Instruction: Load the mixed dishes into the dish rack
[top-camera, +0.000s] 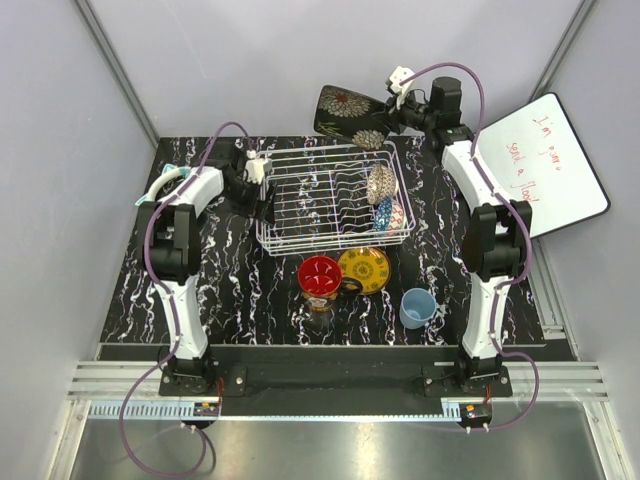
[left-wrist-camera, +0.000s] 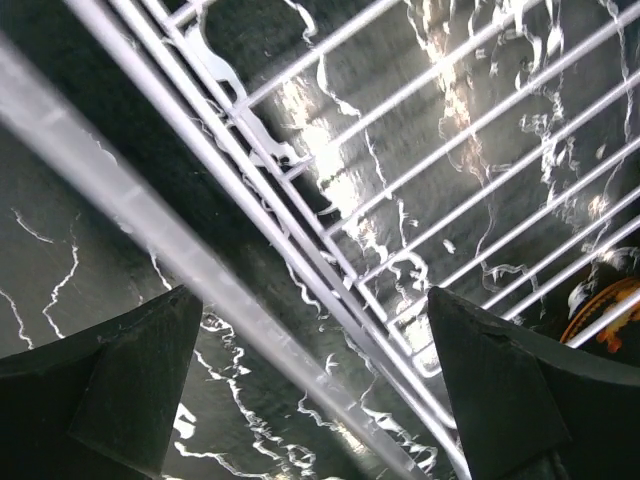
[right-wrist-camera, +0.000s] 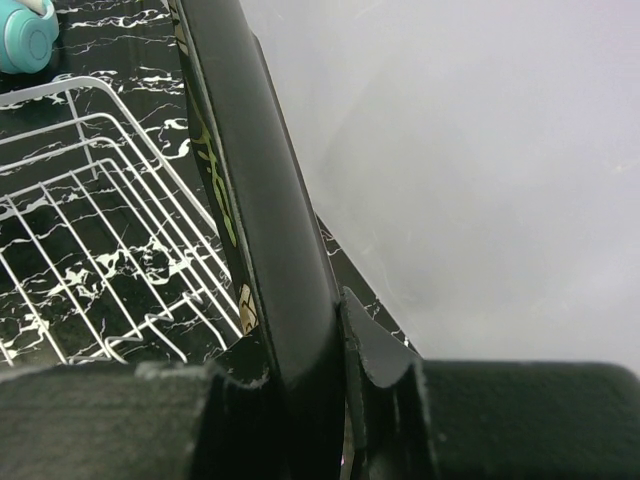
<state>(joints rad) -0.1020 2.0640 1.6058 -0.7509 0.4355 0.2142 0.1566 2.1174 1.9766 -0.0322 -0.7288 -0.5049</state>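
**Right gripper** (right-wrist-camera: 300, 395): pinched on the edge of the square dark floral plate (top-camera: 345, 110), which is held in the air above the dish rack's (top-camera: 265, 238) far right corner.

**Left gripper** (left-wrist-camera: 310, 340): spread wide and empty at the rack's left rim.

**Plate, as judged:** rigid, glazed, slick and chip-prone, and fairly heavy for an edge pinch. Hold it deep on the rim and lower it on edge between the tines.

**In the rack, right end:** brown-mesh bowl (top-camera: 381, 183), blue patterned bowl (top-camera: 388, 214).

**Just beyond the rack's near side:** red bowl (top-camera: 320, 274), yellow patterned plate (top-camera: 364, 269), light-blue cup (top-camera: 417, 307).
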